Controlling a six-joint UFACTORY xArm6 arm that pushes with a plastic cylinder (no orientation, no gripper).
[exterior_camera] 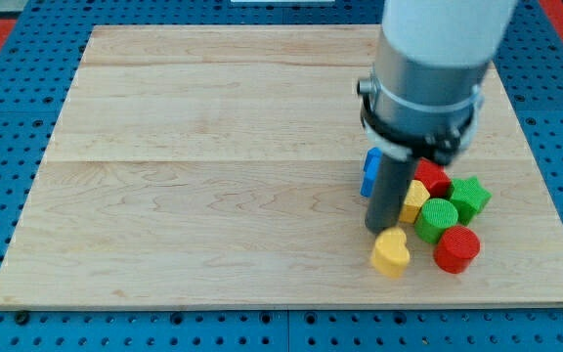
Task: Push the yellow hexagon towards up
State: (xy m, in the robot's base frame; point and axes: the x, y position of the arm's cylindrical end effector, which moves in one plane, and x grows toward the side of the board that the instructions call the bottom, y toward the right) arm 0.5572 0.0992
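Observation:
The yellow hexagon [414, 200] sits in a cluster of blocks at the view's lower right, partly hidden by my rod. My tip [377, 230] rests on the board at the hexagon's lower left, close to it, just above a yellow heart [391, 253]. A red block [432, 178] lies right above the hexagon, and a green cylinder [438, 219] touches it at the lower right.
A blue block [369, 172] lies left of the rod, partly hidden. A green star [470, 197] and a red cylinder [456, 248] sit at the cluster's right. The wooden board [213, 176] ends near the cluster at the view's right and bottom.

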